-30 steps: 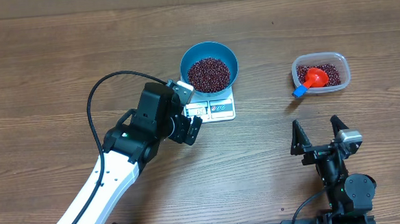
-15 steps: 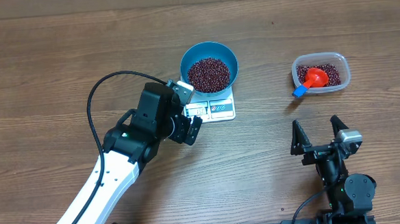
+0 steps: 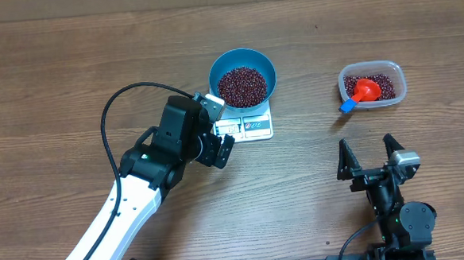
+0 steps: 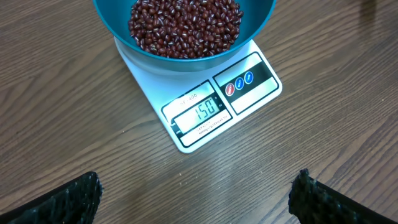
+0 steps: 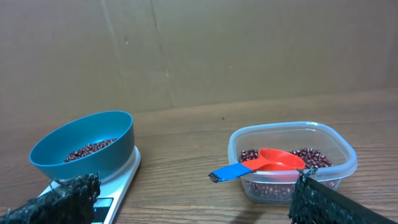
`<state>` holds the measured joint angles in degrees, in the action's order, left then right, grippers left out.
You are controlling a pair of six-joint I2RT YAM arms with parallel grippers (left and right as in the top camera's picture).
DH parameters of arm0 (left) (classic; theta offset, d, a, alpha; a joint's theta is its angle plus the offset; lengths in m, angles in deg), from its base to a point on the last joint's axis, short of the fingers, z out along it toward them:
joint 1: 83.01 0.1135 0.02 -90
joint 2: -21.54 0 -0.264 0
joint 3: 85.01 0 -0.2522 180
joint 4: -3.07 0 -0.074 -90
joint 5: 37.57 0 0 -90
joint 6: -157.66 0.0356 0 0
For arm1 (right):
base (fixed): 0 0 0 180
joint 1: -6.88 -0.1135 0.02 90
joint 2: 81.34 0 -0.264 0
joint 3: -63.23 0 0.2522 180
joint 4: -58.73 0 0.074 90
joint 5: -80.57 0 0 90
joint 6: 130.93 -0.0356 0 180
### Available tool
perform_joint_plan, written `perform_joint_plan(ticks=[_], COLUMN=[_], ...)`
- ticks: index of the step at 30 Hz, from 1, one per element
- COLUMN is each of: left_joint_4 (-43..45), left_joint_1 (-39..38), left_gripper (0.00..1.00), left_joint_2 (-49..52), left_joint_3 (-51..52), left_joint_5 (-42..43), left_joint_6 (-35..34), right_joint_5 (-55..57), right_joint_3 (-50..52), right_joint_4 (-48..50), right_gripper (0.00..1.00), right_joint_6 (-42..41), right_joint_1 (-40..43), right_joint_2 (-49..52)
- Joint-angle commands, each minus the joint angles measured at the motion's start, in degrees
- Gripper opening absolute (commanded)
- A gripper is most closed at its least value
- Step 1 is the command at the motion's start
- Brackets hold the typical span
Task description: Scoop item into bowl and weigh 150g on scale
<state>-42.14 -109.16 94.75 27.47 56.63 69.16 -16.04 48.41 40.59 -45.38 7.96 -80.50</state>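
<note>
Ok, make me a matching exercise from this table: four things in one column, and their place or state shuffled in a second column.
Column one
1. blue bowl
2. red scoop
3. scale
4. left claw

Column two
A. lying in the clear container
B. open and empty, near the scale's front edge
C. holding beans, sitting on the scale
D. display shows 150

Pairs: 1-C, 2-A, 3-D, 4-B

Wooden table [image 3: 53,60]: white scale [image 3: 256,127] near centre, clear container [image 3: 399,74] well right.
</note>
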Motion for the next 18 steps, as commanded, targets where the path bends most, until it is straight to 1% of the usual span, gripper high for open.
perform_joint_plan(ticks=[1,7,10,14,16,18], left_joint_4=[0.17,0.15,-1.29,-1.81,-0.72,0.96], left_joint_1=[0.24,0.24,0.26,0.98,2.95,6.56], left_gripper=[1.00,1.00,1.00,0.99,1.00,1.00], left_joint_2=[0.28,0.28,0.28,-1.81,-4.42,-7.63], left_joint_3=[0.15,0.15,0.15,0.52,1.46,2.84], left_joint_5=[-0.33,-0.33,-0.42,-5.86,-6.36,-3.98], left_joint_6=[0.24,0.24,0.31,0.17,-1.09,-2.38], right_joint_5=[0.57,0.57,0.57,0.57,0.57,0.57], right_joint_3=[0.61,0.61,0.61,0.61,0.61,0.61], right_joint_4=[0.13,0.13,0.13,0.13,0.13,0.13], right_gripper=[1.00,1.00,1.00,1.00,1.00,1.00], right_joint_6=[-0.09,-0.07,-0.09,-0.09,-0.09,-0.09], right_joint_1=[-0.28,-0.28,-0.28,-0.28,-0.28,-0.28], right_joint_2=[-0.68,-0.68,-0.68,-0.68,-0.68,-0.68])
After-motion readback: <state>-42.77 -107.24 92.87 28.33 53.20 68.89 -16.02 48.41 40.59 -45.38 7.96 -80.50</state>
